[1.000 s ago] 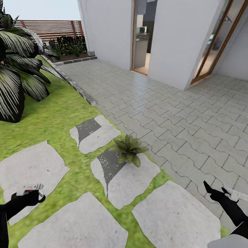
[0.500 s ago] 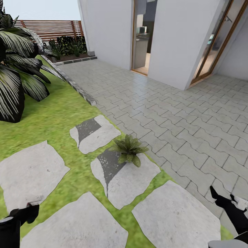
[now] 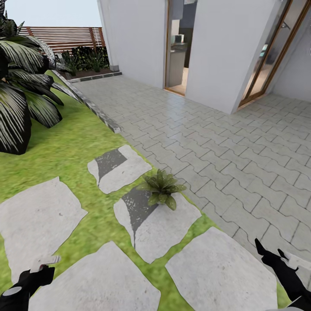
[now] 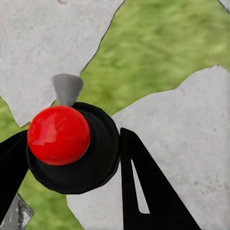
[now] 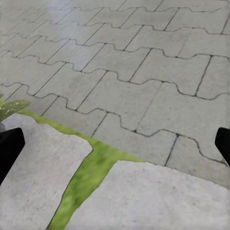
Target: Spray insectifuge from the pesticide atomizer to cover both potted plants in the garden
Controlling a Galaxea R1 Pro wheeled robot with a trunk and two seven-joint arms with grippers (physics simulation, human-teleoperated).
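Head view: 1 potted plant (image 3: 161, 188), a rosette of pointed green leaves, sits at the far edge of a grey stepping stone (image 3: 160, 231), near the seam between lawn (image 3: 65, 147) and grey paving (image 3: 224, 142).

The left gripper (image 3: 36, 274) is low at the left, over the lawn and stones. In the left wrist view its 2 black fingers (image 4: 148, 191) are pressed against the dark neck of the pesticide atomizer (image 4: 72, 148), whose red cap and grey nozzle face the camera.

The right gripper (image 3: 270, 251) is low at the right, over the paving edge. In the right wrist view its fingers (image 5: 8, 151) stand spread wide, nothing between them.

A palm (image 3: 21, 95) stands at the left; a brown slatted fence (image 3: 65, 36) closes the far end.
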